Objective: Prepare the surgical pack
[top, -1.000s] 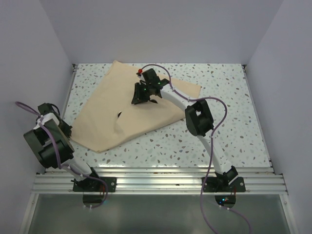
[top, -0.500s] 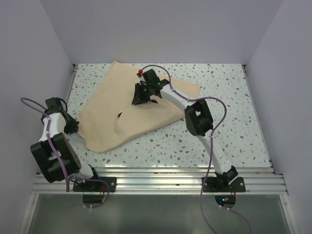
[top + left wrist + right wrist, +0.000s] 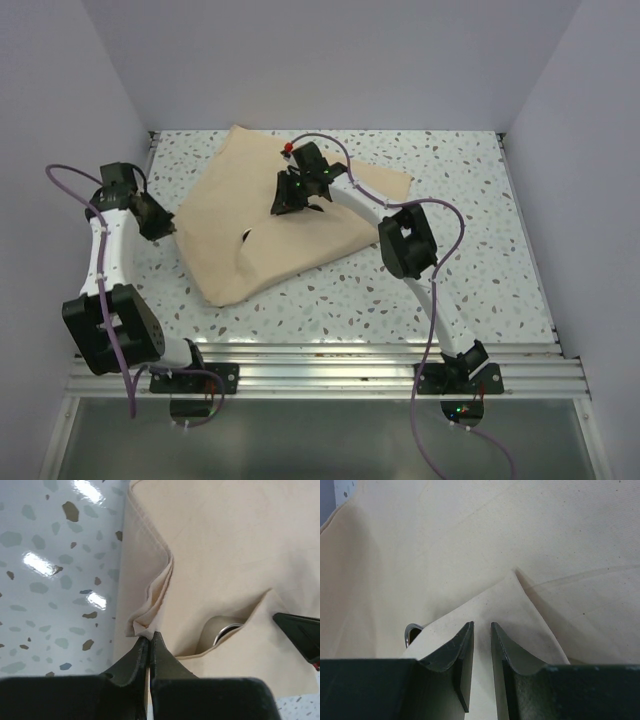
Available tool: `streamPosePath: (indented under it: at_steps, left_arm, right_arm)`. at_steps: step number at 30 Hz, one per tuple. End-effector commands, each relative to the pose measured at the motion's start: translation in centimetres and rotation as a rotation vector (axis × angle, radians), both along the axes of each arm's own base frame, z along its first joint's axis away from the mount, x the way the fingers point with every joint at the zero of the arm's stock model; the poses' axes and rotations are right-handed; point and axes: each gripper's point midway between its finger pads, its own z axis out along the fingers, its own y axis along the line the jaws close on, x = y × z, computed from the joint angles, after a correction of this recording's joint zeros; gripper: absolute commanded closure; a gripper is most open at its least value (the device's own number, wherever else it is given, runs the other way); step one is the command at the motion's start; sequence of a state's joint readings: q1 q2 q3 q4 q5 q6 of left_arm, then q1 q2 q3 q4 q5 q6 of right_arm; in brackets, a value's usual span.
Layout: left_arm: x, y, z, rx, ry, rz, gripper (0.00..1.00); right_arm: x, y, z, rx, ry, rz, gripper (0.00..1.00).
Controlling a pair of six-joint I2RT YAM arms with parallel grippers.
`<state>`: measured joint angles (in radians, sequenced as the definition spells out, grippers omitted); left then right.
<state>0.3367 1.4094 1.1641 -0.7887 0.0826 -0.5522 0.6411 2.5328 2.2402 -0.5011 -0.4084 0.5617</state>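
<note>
Pinching one sheet — left hand, one tray

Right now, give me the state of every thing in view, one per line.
Wrap: partly folded over the tray, not yet a bundle.
Tray: under the wrap, only a bit of shiny rim showing.
Left gripper: shut on the wrap's bunched edge.
Right gripper: jaws a narrow gap apart, over a folded corner flap.
</note>
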Motion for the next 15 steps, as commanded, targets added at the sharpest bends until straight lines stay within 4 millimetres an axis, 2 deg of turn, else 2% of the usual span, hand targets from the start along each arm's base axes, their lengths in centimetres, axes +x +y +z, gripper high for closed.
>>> streamPosePath:
  at_steps: [1,8,12,13,15]
  left_arm:
    - [1.5,-2.5,4.2,-0.062,-0.11,-0.033,1.0]
    - [3.3,-7.8,6.7,-0.136,-0.164,-0.127,1.0]
    - [4.8,-9.8,8.1,-0.15,-0.193,-0.166,1.0]
    - [5.4,-10.2,9.0,-0.146,-0.212,-0.179,1.0]
    - [6.2,-11.3,8.9,-0.153,-0.205,-0.194,1.0]
  right_arm:
    - [0.5,-0.4,-0.4,-0.029,-0.004,-0.019,0.75]
    - [0.6,-0.5,-0.9,-0.038,-0.003,-0.023,0.75]
    - [0.6,-0.5,-1.3,-0.041,0.003,-0.022,0.75]
    - [0.6,-0.5,-1.2,-0.04,0.002,-0.022,0.75]
    - [0.6,-0.5,-1.3,-0.042,0.002,-0.023,0.75]
